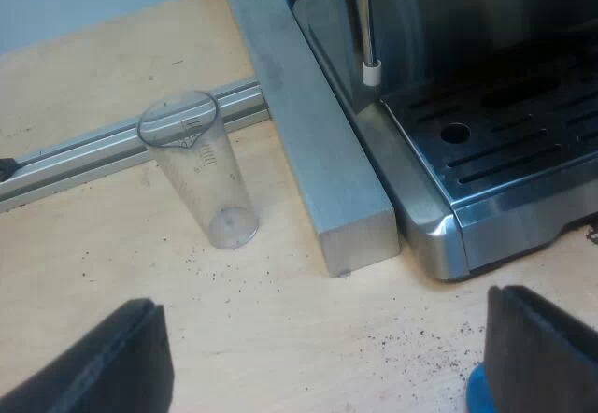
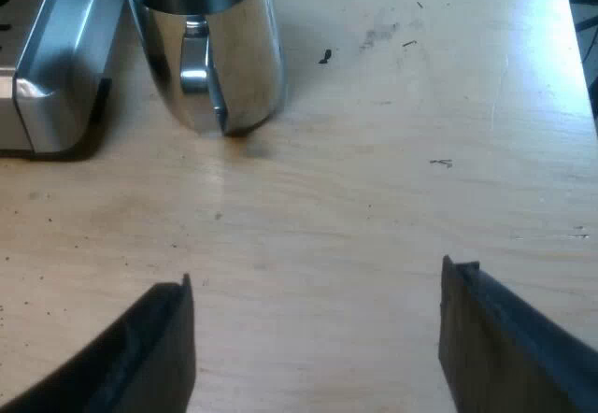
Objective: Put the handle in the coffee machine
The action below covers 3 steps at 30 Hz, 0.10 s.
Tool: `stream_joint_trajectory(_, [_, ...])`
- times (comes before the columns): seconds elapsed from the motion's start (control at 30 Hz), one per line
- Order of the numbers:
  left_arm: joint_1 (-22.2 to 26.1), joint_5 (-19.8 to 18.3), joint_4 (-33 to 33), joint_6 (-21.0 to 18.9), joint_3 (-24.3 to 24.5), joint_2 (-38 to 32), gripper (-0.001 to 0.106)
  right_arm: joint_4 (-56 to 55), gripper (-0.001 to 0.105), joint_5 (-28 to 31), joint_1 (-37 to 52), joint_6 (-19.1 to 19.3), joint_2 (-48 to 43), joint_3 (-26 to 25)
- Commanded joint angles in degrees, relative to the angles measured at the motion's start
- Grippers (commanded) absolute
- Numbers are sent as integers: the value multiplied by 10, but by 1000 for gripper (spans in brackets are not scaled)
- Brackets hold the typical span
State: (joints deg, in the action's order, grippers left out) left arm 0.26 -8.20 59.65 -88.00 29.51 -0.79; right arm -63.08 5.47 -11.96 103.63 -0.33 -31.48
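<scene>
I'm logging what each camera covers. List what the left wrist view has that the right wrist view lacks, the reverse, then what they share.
Left wrist view: an upright measuring glass, the steam wand, a metal bar beside the espresso machine. Right wrist view: a shiny metal jug. Both: the wooden table, the espresso machine's base, and an open, empty gripper: left gripper, right gripper.

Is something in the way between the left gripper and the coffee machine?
Nothing visible stands between the left gripper and the espresso machine; a metal bar lies along its side, a measuring glass beyond that.
</scene>
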Motion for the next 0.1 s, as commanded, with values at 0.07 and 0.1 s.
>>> stream_joint_trajectory(0.07, [0, 5, -9, -5, 2, -76, 71, 3, 59, -1, 3, 6, -26, -4])
stream_joint_trajectory(0.1, [0, 5, -9, -5, 2, -76, 71, 3, 59, -1, 3, 6, -26, -4])
